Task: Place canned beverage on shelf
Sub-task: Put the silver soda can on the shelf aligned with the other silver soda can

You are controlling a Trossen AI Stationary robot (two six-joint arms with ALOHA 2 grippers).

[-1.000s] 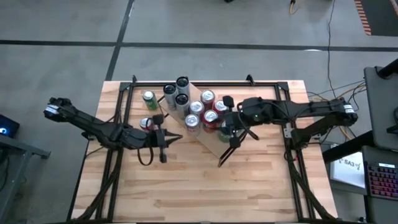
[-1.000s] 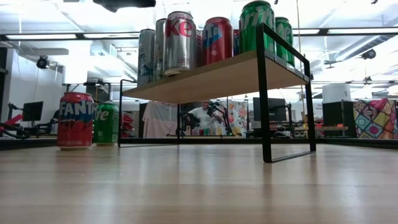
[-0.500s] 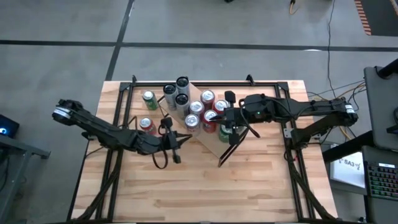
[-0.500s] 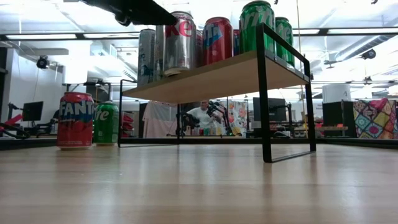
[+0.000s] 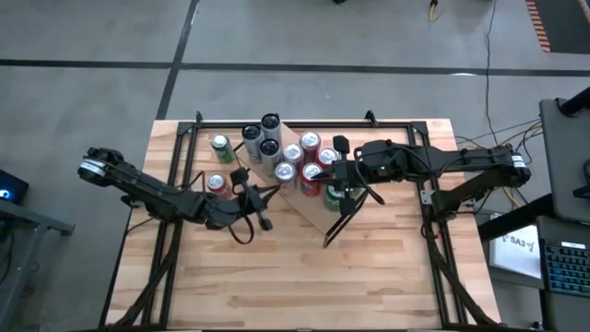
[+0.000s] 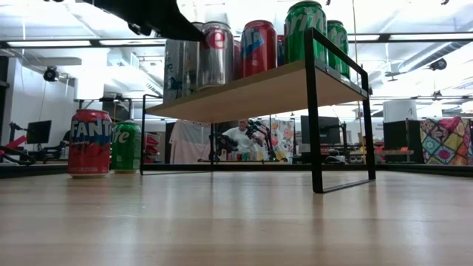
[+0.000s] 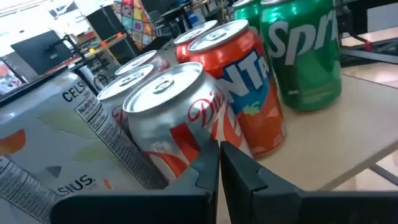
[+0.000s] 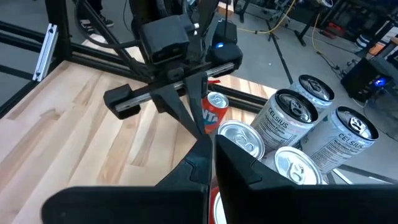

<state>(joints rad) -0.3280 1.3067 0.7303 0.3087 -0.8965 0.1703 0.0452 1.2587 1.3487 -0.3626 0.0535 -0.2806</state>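
The shelf (image 5: 314,211) (image 6: 251,92) stands on the table and carries several upright cans. Among them are a silver Diet Coke can (image 7: 177,118) (image 6: 215,55), an orange Fanta can (image 7: 249,93) and a green Sprite can (image 7: 305,50). My left gripper (image 7: 219,150) (image 5: 273,190) is shut, its tips at the Diet Coke can on the shelf's left end. My right gripper (image 8: 210,144) (image 5: 323,173) hovers shut above the cans and touches none that I can see. A red Fanta can (image 6: 89,142) and a green can (image 6: 126,145) stand on the table left of the shelf. My left gripper presses its shut fingertips (image 7: 211,157) against the Diet Coke can's side wall, high up (image 7: 186,152). It comes in nearly level from the table's left and near side. The can stands upright on the shelf board among the other cans.
Tall Celsius cans (image 8: 311,93) crowd the shelf's far left end. The black rail frame (image 5: 277,123) runs along the table's far edge and sides. Bare wooden tabletop (image 5: 304,277) lies in front of the shelf.
My left gripper has sunk and moved toward the shelf until its shut tips met the Diet Coke can. The can has slid a little farther onto the shelf, toward the table's far side, and has turned slightly, staying upright.
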